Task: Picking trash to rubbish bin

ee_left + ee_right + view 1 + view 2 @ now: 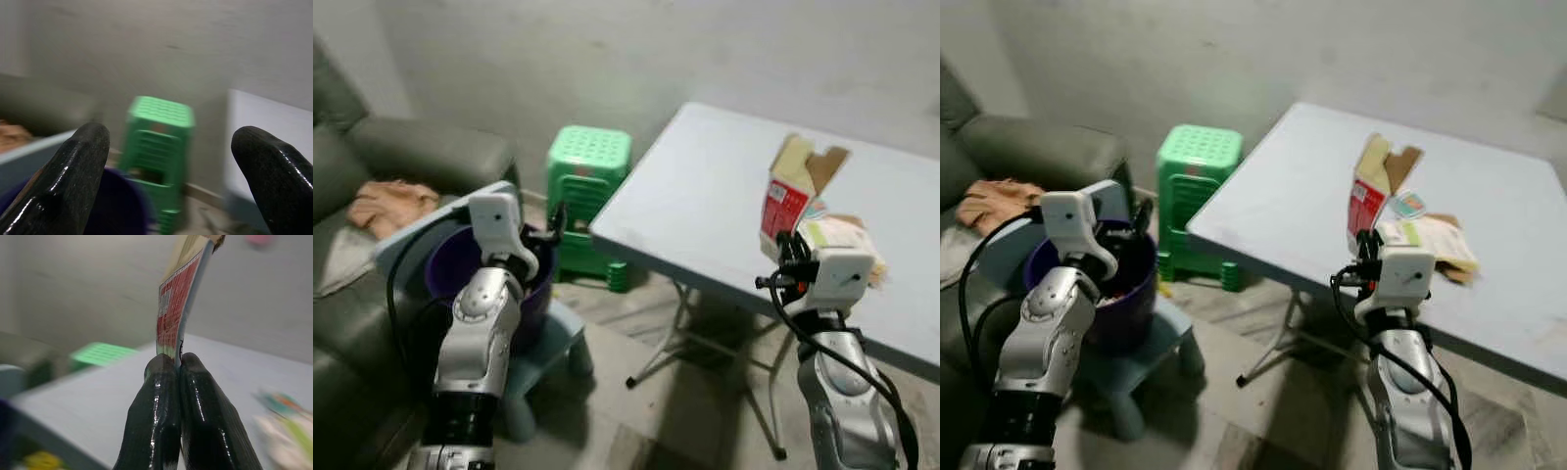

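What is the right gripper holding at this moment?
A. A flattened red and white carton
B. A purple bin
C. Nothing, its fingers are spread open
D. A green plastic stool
A: the right gripper is pinched shut on the lower edge of the red and white carton, held upright above the table.

A pale grey folding table [705, 196] stands on the right, its metal legs [671, 343] crossed under it on a tiled floor [636, 411]. Near the right side of the tabletop lies a crumpled paper bag [1430, 240], with a small colourful packet [1408, 204] touching its far edge. To the left, on the floor against the far wall, is a green plastic stool [587, 181]. Nearer and further left stands a low blue stool [1151, 338] carrying a purple bin [1126, 279]. A dark sofa [372, 166] fills the far left, with an orange cloth [391, 204] lying on its seat.
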`<state>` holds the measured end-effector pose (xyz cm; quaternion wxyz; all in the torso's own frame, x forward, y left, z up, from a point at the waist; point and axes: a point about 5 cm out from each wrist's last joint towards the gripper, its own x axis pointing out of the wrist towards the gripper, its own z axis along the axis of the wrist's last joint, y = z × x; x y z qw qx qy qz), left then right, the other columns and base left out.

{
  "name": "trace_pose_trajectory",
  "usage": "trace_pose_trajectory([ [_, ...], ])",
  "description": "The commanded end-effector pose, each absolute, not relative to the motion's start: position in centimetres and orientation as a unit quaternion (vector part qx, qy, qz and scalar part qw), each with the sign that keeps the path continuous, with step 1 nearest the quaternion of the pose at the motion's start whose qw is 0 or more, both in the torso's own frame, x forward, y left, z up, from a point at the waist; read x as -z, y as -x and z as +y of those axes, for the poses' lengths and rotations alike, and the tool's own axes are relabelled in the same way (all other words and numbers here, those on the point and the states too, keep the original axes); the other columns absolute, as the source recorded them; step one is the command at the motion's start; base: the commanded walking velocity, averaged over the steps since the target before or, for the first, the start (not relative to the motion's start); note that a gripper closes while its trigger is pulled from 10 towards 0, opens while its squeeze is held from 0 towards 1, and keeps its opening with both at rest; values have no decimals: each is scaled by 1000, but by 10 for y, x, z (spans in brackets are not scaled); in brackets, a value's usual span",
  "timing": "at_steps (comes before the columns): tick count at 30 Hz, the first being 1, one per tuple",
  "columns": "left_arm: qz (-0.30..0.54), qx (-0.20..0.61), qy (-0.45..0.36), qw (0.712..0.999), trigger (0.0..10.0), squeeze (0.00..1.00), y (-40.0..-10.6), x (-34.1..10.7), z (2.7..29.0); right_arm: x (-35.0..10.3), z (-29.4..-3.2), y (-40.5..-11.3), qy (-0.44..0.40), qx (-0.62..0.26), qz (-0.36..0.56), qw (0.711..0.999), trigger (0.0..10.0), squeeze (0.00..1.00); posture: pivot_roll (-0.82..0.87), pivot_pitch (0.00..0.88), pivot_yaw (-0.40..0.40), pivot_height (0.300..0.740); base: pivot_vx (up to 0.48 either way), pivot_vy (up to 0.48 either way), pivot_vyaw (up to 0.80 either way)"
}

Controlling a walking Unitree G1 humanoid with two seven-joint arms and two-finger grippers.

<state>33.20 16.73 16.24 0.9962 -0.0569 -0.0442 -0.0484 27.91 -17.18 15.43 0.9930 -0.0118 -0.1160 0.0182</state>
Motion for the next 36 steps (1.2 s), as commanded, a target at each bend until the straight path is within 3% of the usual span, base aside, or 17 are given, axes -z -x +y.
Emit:
trace_pose_trajectory([
  [1,-46,55,51,996,10000,0,-332,-165,161,-153,-178,-280,19,-11,-110,994,10000,0,-6,0,-90,740,0,0,800],
  [25,-34,57,32,997,10000,0,-334,-162,154,-152,-173,-281,27,-27,-106,994,10000,0,-7,0,-90,740,0,0,800],
  [36,-34,179,-53,982,10000,0,-311,-146,120,-146,-163,-282,21,-79,-90,993,10000,0,8,0,-102,740,0,0,566],
])
